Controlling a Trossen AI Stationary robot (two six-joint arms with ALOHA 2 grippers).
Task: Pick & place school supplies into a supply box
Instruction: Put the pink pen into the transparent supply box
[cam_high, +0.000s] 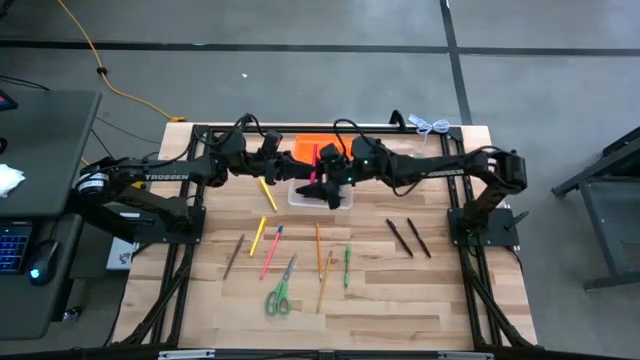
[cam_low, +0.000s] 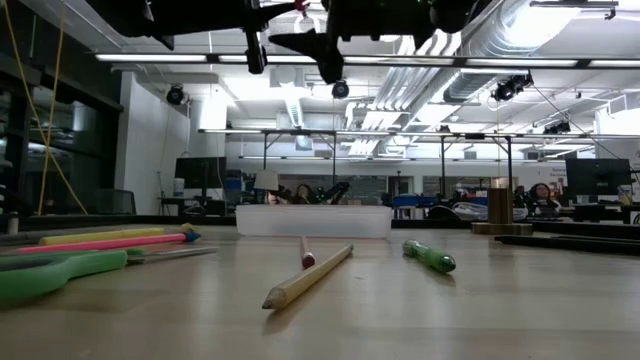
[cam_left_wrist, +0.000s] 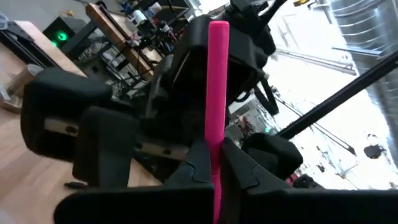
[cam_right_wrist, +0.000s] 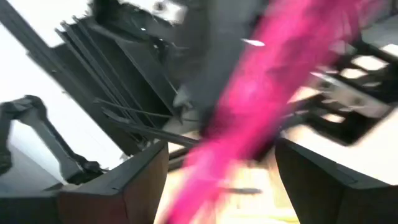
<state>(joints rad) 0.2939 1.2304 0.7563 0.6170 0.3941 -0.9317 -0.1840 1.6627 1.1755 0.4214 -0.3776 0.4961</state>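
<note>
table (cam_high: 420, 300): wood, supplies scattered | left jaws clamp pink marker (cam_left_wrist: 217, 93) | right jaws wide

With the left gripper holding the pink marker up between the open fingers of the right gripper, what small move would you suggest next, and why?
Probably close the right gripper on the bright pink marker. The left gripper is shut on it, and the marker sits between the right gripper's open fingers above the small clear plastic box, so this looks like a handover.

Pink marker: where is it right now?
The slim pink marker is clamped in the left gripper, raised above the clear plastic supply box at the table's far middle, between the right gripper's open fingers.
</note>
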